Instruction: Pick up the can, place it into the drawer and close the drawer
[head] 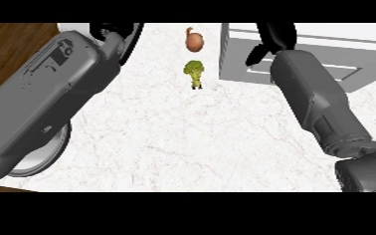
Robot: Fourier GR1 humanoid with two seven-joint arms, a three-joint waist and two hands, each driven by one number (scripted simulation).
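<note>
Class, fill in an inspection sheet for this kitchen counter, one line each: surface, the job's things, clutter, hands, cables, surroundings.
Surface: white marbled counter top, with dark wooden floor showing at upper left.
Job's things: closed grey metal drawer at upper right; no can is visible.
Clutter: green broccoli floret near the middle; brown onion-like vegetable behind it, apart from it; round grey plate at the left edge, partly under the left forearm.
Hands: black right hand over the drawer, fingers curled downward, contents hidden; left hand at upper left, mostly hidden by its forearm.
Cables: nothing seen.
Surroundings: nothing else seen.
</note>
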